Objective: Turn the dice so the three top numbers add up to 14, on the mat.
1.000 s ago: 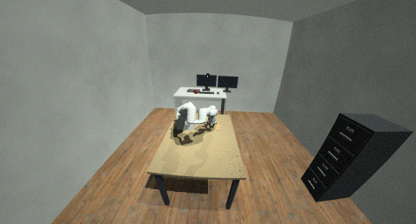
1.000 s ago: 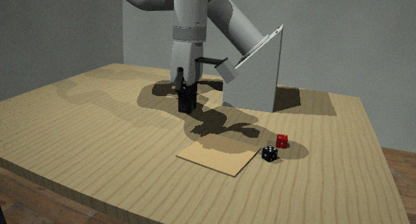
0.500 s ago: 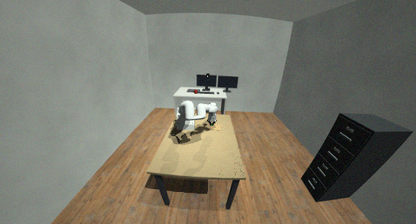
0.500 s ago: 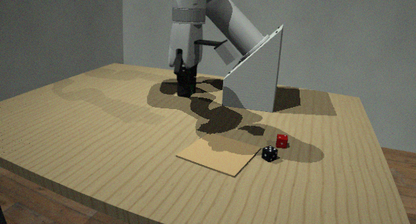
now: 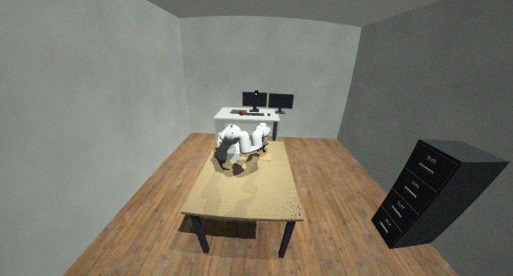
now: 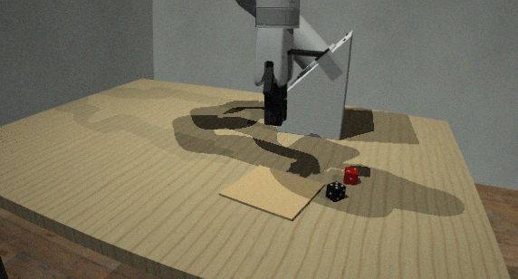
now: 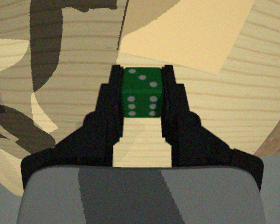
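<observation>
The gripper [image 5: 265, 149] [image 6: 275, 121] [image 7: 142, 80] is pinching the green die [image 7: 142, 92] above the table [image 5: 251, 194] [image 6: 136, 168] [image 7: 236, 110]; the mat [image 5: 266, 158] [image 6: 267, 193] [image 7: 191, 37] is lying flat; the black die [image 6: 336, 191] is sitting just beside its right corner, the red die [image 6: 351, 176] nearer the table's right edge.

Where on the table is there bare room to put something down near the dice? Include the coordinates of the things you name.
Likely room: the wood in front of the mat [image 6: 267, 193], toward the near table edge, and right of the red die [image 6: 351, 176], partly shaded. It is crowded at the mat's right corner, where the black die [image 6: 336, 191] sits close by, the red one just behind it.
</observation>
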Controlling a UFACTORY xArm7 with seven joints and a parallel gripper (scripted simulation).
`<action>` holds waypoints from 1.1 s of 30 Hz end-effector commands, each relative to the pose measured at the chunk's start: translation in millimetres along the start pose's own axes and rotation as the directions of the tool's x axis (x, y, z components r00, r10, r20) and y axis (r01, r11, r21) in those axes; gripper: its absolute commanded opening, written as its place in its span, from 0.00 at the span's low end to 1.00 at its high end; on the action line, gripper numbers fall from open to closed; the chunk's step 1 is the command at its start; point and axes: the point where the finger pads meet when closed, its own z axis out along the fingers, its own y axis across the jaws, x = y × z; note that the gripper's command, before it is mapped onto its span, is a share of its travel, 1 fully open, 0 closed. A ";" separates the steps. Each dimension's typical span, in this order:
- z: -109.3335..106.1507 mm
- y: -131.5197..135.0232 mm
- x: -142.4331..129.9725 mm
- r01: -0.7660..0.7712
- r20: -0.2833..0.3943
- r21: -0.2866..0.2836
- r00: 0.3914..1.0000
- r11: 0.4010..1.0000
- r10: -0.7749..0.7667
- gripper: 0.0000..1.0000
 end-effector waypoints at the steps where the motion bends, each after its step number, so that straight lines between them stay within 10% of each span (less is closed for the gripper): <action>1: 2.5 7.7 19.5 -0.008 0.043 0.012 0.999 1.000 0.007 0.21; 17: 7.5 7.7 19.3 -0.008 0.043 0.012 0.999 1.000 0.007 0.21; 33: 64.6 7.4 17.3 -0.008 0.043 0.012 0.999 1.000 0.007 0.21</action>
